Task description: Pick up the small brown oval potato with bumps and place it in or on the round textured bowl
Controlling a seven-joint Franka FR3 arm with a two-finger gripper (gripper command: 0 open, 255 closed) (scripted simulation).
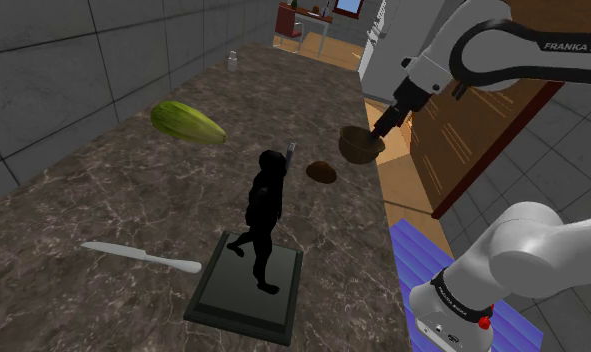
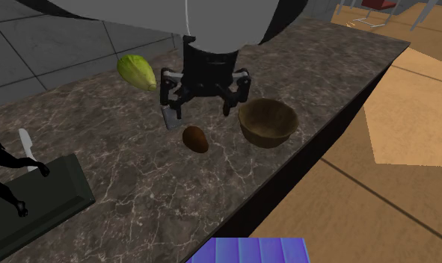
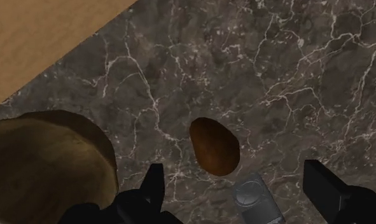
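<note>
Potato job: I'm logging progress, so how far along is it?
Nothing is done yet: the potato lies on the counter beside the empty bowl. In hand: the gripper hovers close over it, fingers open. Left: grasp, lift, place in the bowl.

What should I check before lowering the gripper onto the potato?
1. Gripper open: ok.
2. Potato loose on the counter, unheld: ok.
3. Potato centred between the fingers: not ok, nearer the bowl-side finger.
4. Grasp zone free: not ok, small grey object sits between the fingers.
5. Bowl upright, empty: ok.
6. Height above counter: cannot tell.
</note>
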